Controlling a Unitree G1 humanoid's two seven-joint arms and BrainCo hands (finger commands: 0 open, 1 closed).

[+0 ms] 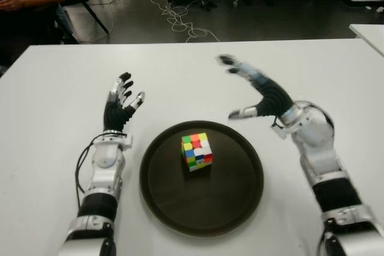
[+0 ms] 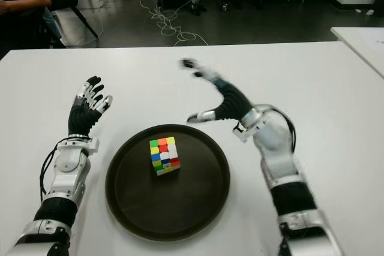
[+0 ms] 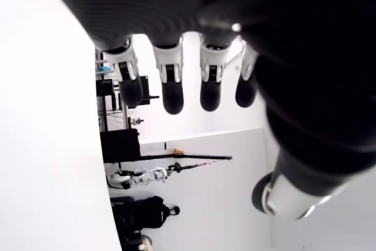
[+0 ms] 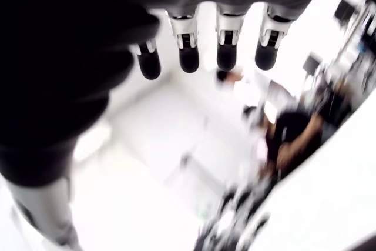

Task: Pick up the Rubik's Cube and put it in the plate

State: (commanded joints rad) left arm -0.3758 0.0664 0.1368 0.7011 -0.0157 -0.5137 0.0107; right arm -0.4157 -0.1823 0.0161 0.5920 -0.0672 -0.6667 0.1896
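Bright plastic, the Rubik's Cube [image 1: 197, 151] already sits inside the dark round plate [image 1: 240, 196] on the white bench [image 1: 60, 88]; it looks light, rigid and smooth-faced, best pinched across two opposite sides. The right hand [image 1: 264, 97] hovers just beyond the plate, fingers spread and empty; the left hand [image 1: 122, 105], beside the plate's left, is likewise spread. Nothing crowds the cube.

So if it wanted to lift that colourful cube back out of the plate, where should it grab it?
From above, probably: fingers on two opposite side faces of the Rubik's Cube. It stands alone mid-plate, sides clear, and the open right hand is nearest.
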